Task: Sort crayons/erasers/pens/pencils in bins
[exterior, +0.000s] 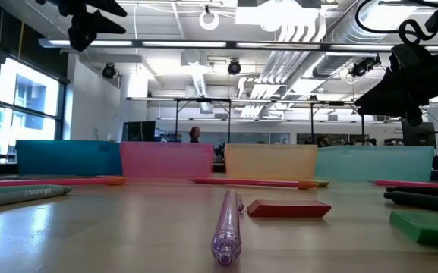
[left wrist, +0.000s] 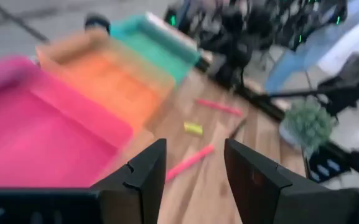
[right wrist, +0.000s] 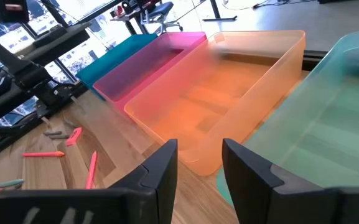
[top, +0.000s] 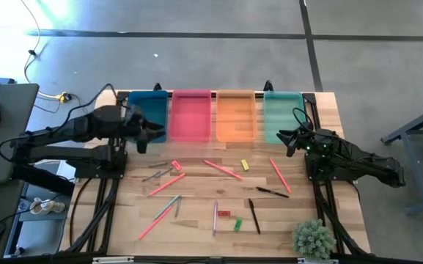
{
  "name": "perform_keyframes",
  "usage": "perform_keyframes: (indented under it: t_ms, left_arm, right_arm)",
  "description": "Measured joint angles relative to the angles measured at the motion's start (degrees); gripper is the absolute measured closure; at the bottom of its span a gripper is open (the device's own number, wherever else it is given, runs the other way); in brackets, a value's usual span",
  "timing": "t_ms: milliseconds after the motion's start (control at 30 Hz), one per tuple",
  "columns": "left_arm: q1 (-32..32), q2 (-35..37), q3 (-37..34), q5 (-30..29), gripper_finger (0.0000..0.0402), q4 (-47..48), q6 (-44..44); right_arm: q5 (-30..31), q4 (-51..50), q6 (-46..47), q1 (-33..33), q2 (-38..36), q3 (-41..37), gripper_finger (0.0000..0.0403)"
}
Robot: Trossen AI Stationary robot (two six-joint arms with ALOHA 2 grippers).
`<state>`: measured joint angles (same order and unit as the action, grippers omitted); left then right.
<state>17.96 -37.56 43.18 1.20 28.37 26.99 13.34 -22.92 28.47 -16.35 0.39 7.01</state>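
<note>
Nearest the low camera lies a translucent purple pen [exterior: 228, 227], pointing straight at the lens, with a red eraser [exterior: 288, 208] just beside it and a green eraser [exterior: 426, 226] off to the side. From where I sit, none of it is sorted yet: the pencils [top: 222, 169], the pens [top: 254, 215] and the yellow eraser [top: 245, 165] all lie scattered on the desk [top: 196, 220], in front of both tools.

My left tool [top: 142, 138] hangs above the desk at the teal bin's [top: 147, 110] near edge, fingers spread and holding nothing; the pink bin [left wrist: 36, 130] sits just beside it. My right tool [top: 290, 141] hovers at the mint bin's [top: 283, 110] near edge, likewise released and empty, with the orange bin [right wrist: 223, 106] right ahead. I judge only the right is parked, while the left is moving high up to keep the bins clear before descending for a first pick.
</note>
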Motion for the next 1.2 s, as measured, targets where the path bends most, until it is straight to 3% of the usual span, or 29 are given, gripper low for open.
perform_keyframes:
  t_ms: [200, 767, 1200]
  left_arm:
    - [-1.44, -4.97, 1.26, 2.84, 0.0259, 0.38, 2.90]
    - [-11.77, -19.08, 12.18, -1.04, 0.0282, 2.39, 4.62]
    - [-21.53, -29.31, 14.08, -9.65, 0.0285, 8.19, 13.73]
  right_arm:
    - [0.00, 0.00, 0.00, -0.01, -0.01, -0.02, 0.0284]
    - [0.00, 0.00, 0.00, 0.01, 0.00, -0.01, 0.0284]
    - [0.04, 0.00, -0.05, 0.00, 0.01, 0.00, 0.0284]
